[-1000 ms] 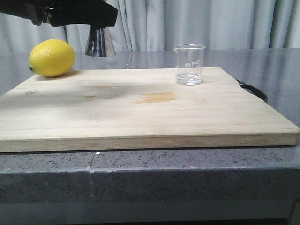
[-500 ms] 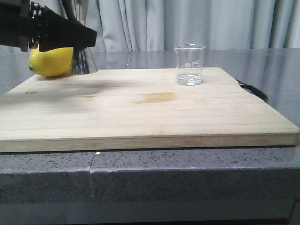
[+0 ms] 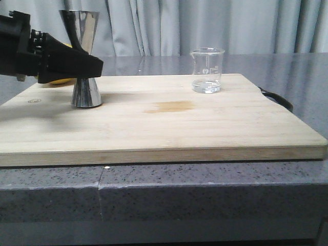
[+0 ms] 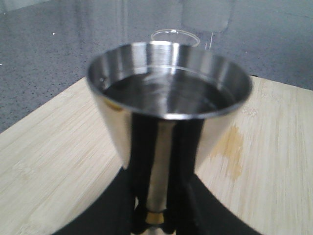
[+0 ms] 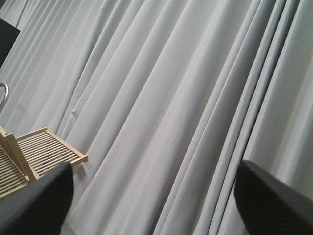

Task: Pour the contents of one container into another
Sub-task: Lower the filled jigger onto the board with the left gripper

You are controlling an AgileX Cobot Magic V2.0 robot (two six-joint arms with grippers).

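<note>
Beaker (image 3: 207, 70) first: we find it upright on the far right part of the wooden board (image 3: 169, 128), a shallow pool of clear liquid in its bottom, spout toward the left in the front view. Nothing touches it.

Jigger (image 3: 82, 59): standing upright on the left part of the board, its lower cone flat on the wood, well apart from the beaker. The left end effector (image 3: 77, 65) is clamped on its narrow waist; in the left wrist view we see the dark fingers (image 4: 142, 161) pressed either side of the stem, the gold band between them, and the open upper cup (image 4: 168, 88) looking dry inside, though reflections make this hard to judge. The beaker's rim (image 4: 175, 35) shows just beyond that cup.

A sliver of yellow fruit (image 3: 60, 81) shows behind the left end effector. A pale stain (image 3: 171, 106) marks the middle of the board.

Right end effector (image 5: 151, 196): spread wide, holding nothing, pointed at the grey curtain (image 5: 161, 98), away from the board; a slatted wooden rack (image 5: 39, 154) sits at the edge of its view.

Our reading: the receiving vessel is being positioned, the pour not yet begun. To do this step well, we would keep the jigger plumb and steadied at the waist, since its base is narrow and it looks tippy. The right arm would need to take the beaker on the side away from the spout, bring the spout right above the cup's rim, and tilt slowly; the cup's mouth is small.
</note>
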